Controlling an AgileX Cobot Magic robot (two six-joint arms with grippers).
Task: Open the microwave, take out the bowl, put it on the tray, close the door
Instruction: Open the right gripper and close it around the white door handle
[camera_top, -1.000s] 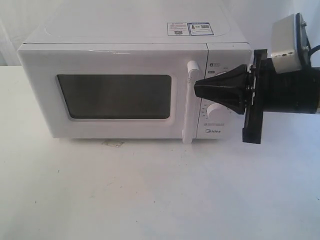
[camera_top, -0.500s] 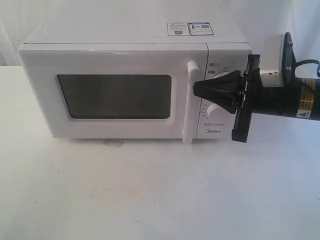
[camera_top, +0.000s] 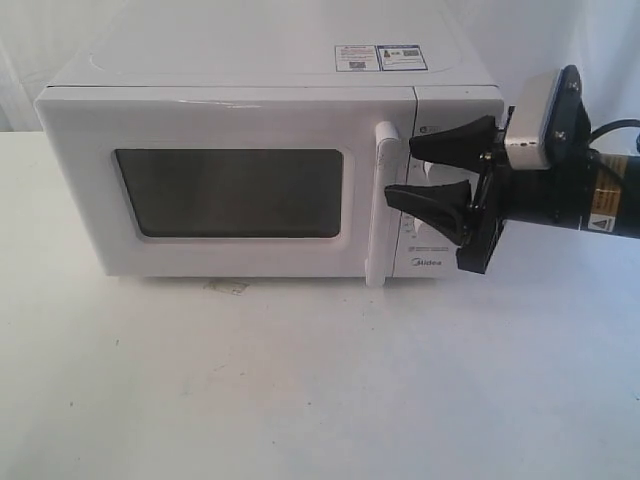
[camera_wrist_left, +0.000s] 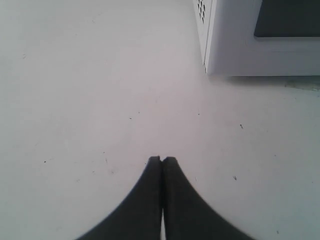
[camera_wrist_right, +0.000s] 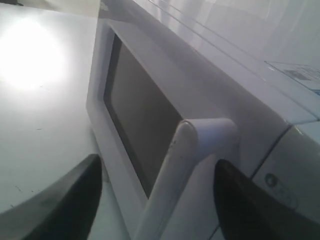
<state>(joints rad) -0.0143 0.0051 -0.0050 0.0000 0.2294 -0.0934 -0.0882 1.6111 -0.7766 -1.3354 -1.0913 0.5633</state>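
The white microwave (camera_top: 250, 70) stands at the back of the table, its door (camera_top: 220, 120) closed against the body. A tall white bar handle (camera_top: 378, 205) runs down the door's right side. My right gripper (camera_top: 402, 172) is open just right of that handle, in front of the knob panel, one black finger above the other; nothing is between them. In the right wrist view the handle (camera_wrist_right: 185, 170) lies between the two spread fingertips (camera_wrist_right: 75, 195). My left gripper (camera_wrist_left: 161, 160) is shut over bare table near the microwave's lower left corner (camera_wrist_left: 210, 60). The bowl is hidden.
The white table (camera_top: 300, 380) stretches wide in front of the microwave, with a small stain (camera_top: 228, 288) below the door. Two stickers (camera_top: 380, 57) sit on the microwave's top. No tray shows in any view.
My right gripper has moved a little left toward the handle and its fingers have spread from shut to open. The door has not moved.
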